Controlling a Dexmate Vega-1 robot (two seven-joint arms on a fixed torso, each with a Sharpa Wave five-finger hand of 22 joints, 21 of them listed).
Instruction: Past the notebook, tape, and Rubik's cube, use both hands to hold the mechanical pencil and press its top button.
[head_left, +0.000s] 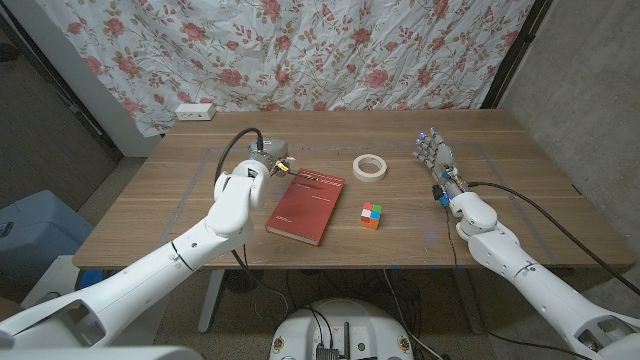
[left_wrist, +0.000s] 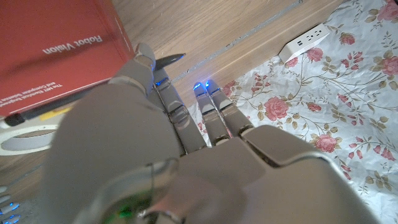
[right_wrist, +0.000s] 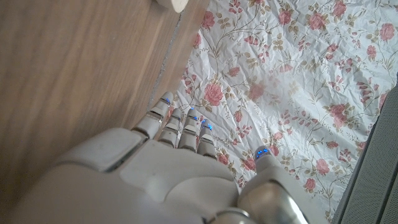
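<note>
My left hand (head_left: 264, 160) is at the far left corner of the red notebook (head_left: 305, 206), and its thumb and fingers pinch the mechanical pencil (head_left: 285, 168). In the left wrist view the pencil's dark tip (left_wrist: 169, 60) sticks out past the thumb (left_wrist: 140, 62), while its yellow and black body runs back along the notebook's edge (left_wrist: 56, 37). The white tape roll (head_left: 369, 166) lies right of the notebook, and the Rubik's cube (head_left: 371, 214) sits nearer me. My right hand (head_left: 435, 156) stands open with fingers apart, right of the tape, holding nothing.
A white power strip (head_left: 195, 112) lies at the table's far left corner, in front of the flowered cloth. A cable runs over the right arm. In the right wrist view the right hand (right_wrist: 180, 162) is above bare wood near the tape's edge (right_wrist: 174, 5).
</note>
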